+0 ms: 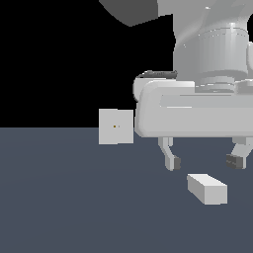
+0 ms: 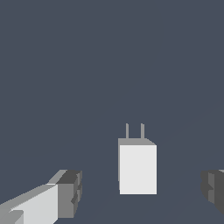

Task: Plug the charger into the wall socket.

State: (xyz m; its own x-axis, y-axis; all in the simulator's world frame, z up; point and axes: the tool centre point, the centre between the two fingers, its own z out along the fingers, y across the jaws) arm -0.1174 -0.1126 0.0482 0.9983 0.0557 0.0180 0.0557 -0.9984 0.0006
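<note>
The charger [image 1: 207,188] is a small off-white brick lying on the dark grey floor at the exterior view's lower right. In the wrist view the charger [image 2: 137,168] shows two thin prongs at one end. My gripper [image 1: 205,161] hangs open just above the charger, a finger to each side, not touching it. In the wrist view my gripper [image 2: 140,192] has its fingers wide apart with the charger between them. The wall socket [image 1: 116,126] is a flat upright off-white panel with a tiny orange dot, standing farther back at the exterior view's left of my gripper.
The dark grey floor [image 1: 64,197] stretches around both things. The arm's large white body [image 1: 212,54] fills the exterior view's upper right. The background is black.
</note>
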